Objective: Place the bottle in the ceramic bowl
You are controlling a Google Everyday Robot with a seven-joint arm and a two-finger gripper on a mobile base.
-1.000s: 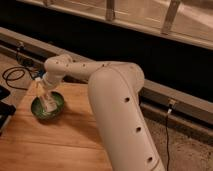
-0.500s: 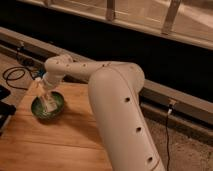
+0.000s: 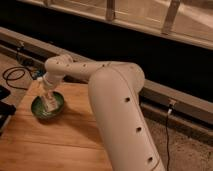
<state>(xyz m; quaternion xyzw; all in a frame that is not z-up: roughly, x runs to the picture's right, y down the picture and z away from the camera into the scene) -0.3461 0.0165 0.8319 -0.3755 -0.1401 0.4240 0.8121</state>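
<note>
The green ceramic bowl (image 3: pixel 36 109) sits at the far left of the wooden table (image 3: pixel 65 140). The small clear bottle (image 3: pixel 50 103) with its pale label stands roughly upright, slightly tilted, inside the bowl. My gripper (image 3: pixel 46 92) is right above the bowl at the bottle's top end, at the end of the white arm (image 3: pixel 115 95) that reaches in from the right. The arm's wrist hides the bottle's cap and how the gripper meets the bottle.
A black cable (image 3: pixel 12 75) loops on the floor behind the table's left corner. A dark object (image 3: pixel 4 109) sits at the table's left edge. A metal rail (image 3: pixel 170 95) runs behind the table, and a thin cable (image 3: pixel 167 130) hangs at the right.
The gripper has not moved, and the bottle still sits in the bowl. The bowl has not moved.
</note>
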